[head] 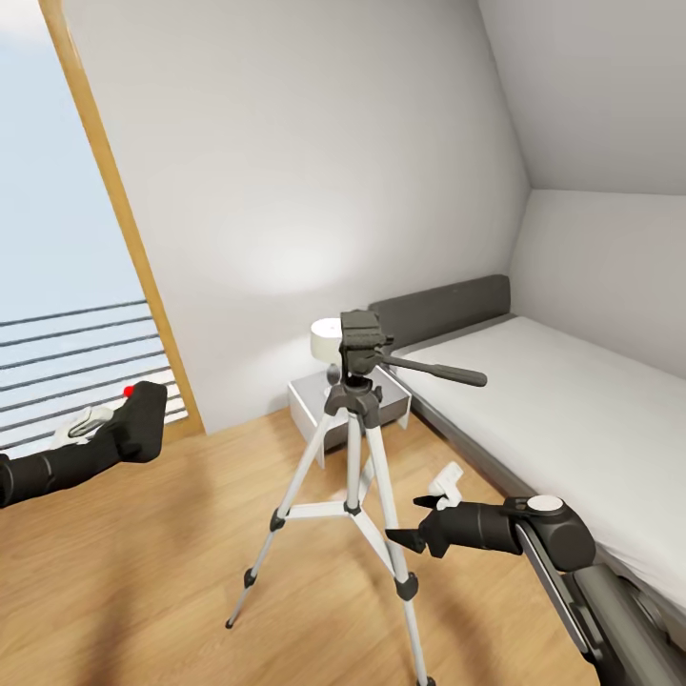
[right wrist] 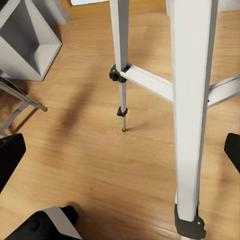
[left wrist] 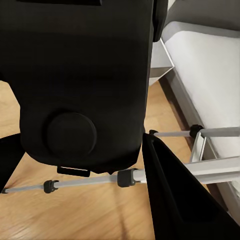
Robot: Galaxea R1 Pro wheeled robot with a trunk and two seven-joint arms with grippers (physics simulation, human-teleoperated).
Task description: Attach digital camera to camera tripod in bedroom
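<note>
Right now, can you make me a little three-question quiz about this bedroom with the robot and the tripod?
1. True or false: the small black digital camera with the red button already sits on the tall silver-legged camera tripod.
2. Which gripper holds the digital camera: A) left gripper, B) right gripper?
3. Fill in: behind the camera tripod stands a small white ____ beside the grey bed.

Key: 1 false, the tripod's black head is bare. 2 A. 3 nightstand.
</note>
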